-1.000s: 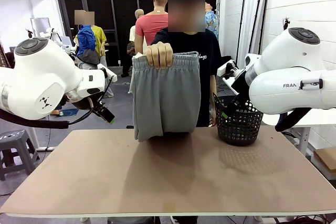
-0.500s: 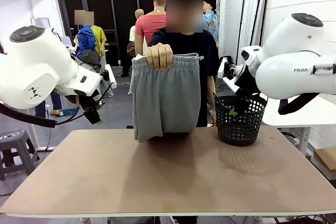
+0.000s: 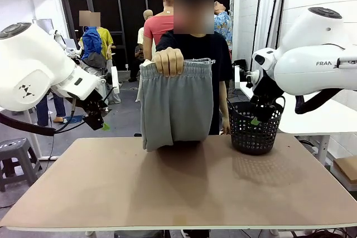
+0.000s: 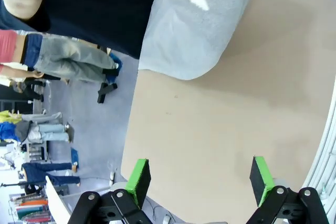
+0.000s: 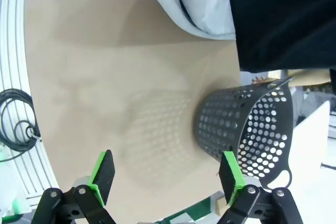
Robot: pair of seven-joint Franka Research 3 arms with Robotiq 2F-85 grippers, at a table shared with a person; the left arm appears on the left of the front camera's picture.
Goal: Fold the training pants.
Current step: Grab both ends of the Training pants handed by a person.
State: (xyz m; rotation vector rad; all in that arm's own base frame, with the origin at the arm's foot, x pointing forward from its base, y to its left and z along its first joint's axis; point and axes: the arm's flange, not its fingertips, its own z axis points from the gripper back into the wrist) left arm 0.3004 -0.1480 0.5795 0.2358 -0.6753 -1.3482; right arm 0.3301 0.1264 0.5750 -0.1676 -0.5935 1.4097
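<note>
Folding not yet begun: light grey jersey training pants (image 3: 175,104) hanging from a person's hand (image 3: 169,59), lower end at the far edge of the bench (image 3: 184,193). Left claw (image 4: 199,174) and right claw (image 5: 167,174) wide, empty.

readable markings: one part-word and one emblem, both on robot casings

grey capitals "fran", with whatever follows hidden, run along the white shell of the right arm (image 3: 312,73) at the upper right of the front view. a small dark emblem of dots and short strokes, without letters, sits on the rounded white housing of the left arm (image 3: 33,76) at the upper left of the same view. any print in the far background is too small to read.
</note>
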